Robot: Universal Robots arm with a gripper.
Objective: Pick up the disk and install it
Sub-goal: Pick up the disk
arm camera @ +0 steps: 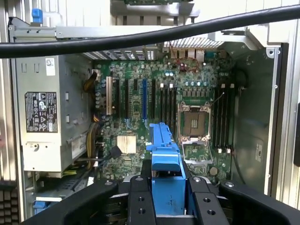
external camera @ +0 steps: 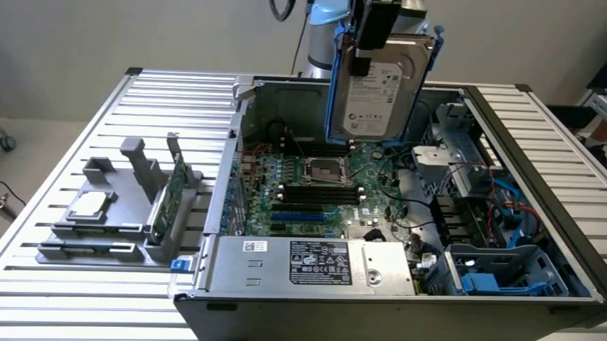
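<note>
The disk (external camera: 379, 89), a silver-grey drive with a white label in a blue carrier, hangs upright above the far side of the open computer case (external camera: 218, 213). My gripper (external camera: 368, 32) is shut on its upper edge. In the wrist view the carrier's blue edge (arm camera: 164, 159) sticks out between my black fingers (arm camera: 140, 204), and the gripper (arm camera: 169, 208) looks straight down on the motherboard (arm camera: 154, 103).
Inside the case lie the motherboard (external camera: 323, 177), a silver power supply (external camera: 313, 264) at the front, and a drive cage with blue parts (external camera: 502, 273) at the exterior view's right. A grey fixture (external camera: 104, 213) on the slatted table holds a green card (external camera: 163, 206) and a small chip (external camera: 90, 206). A black cable (arm camera: 140, 40) crosses the wrist view.
</note>
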